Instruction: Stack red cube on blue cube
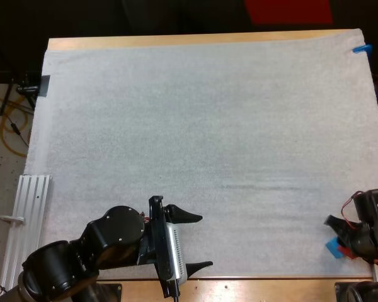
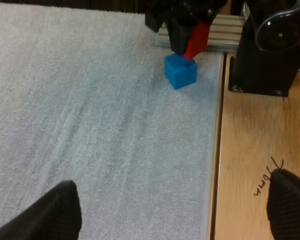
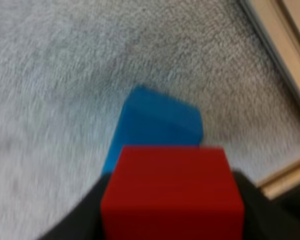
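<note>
The blue cube [image 1: 332, 246] sits on the white mat [image 1: 201, 126] near its front right corner. My right gripper [image 1: 341, 238] is shut on the red cube [image 1: 344, 252] right over it. From the left wrist, the red cube [image 2: 196, 40] hangs tilted in the right gripper [image 2: 182, 31], its lower end at the top of the blue cube [image 2: 180, 71]. From the right wrist, the red cube [image 3: 172, 192] sits between the right gripper's [image 3: 172, 215] dark fingers, with the blue cube [image 3: 157, 125] just beneath and beyond it. My left gripper [image 1: 196, 241] is open over the mat's front edge, fingers [image 2: 55, 212] wide apart.
A ribbed aluminium rail [image 1: 25, 211] lies off the mat's left side. Another rail [image 2: 230, 30] stands close to the right of the cubes, and the right arm's black base [image 2: 267, 50] to their front right. The table's bare wooden edge [image 2: 245, 150] runs along the mat's front.
</note>
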Robot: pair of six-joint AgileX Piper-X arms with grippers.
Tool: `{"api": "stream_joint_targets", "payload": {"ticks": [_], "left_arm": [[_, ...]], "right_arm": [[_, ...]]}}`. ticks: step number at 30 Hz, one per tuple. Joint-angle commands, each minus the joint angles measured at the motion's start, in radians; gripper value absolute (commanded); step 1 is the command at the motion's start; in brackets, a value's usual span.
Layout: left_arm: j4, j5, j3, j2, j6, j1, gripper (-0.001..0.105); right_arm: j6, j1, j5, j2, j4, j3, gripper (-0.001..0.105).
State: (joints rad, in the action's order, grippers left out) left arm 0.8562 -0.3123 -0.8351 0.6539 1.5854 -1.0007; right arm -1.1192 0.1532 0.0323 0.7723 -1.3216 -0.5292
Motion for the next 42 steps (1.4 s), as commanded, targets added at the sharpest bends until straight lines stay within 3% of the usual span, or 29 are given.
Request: {"api": "stream_joint_targets", "payload": {"ticks": [1,15,18,20,23,25,42], "left_arm": [[-0.013,0.002,-0.006,-0.002,0.011,-0.004,0.073],[-0.016,-0.006,-0.006,-0.002,0.011,-0.004,0.073],[-0.017,-0.006,-0.006,-0.002,0.011,-0.004,0.073],[-0.017,-0.006,-0.006,-0.002,0.011,-0.004,0.073],[-0.017,-0.006,-0.006,-0.002,0.011,-0.004,0.073],[-0.017,-0.006,-0.006,-0.002,0.011,-0.004,0.073],[-0.017,-0.006,-0.006,-0.002,0.011,-0.004,0.073]], "right_arm": [[0.028,0.002,0.016,0.018,0.005,0.0,0.003],[0.046,0.002,0.008,0.049,0.075,0.0,0.004],[0.046,0.002,-0.026,0.049,0.073,0.0,0.017],[0.041,0.002,-0.026,0.049,0.076,0.0,0.035],[0.041,0.002,-0.032,0.049,0.079,0.0,0.051],[0.041,0.002,-0.032,0.049,0.079,0.0,0.054],[0.02,0.002,-0.014,0.033,0.031,-0.045,0.054]]}}
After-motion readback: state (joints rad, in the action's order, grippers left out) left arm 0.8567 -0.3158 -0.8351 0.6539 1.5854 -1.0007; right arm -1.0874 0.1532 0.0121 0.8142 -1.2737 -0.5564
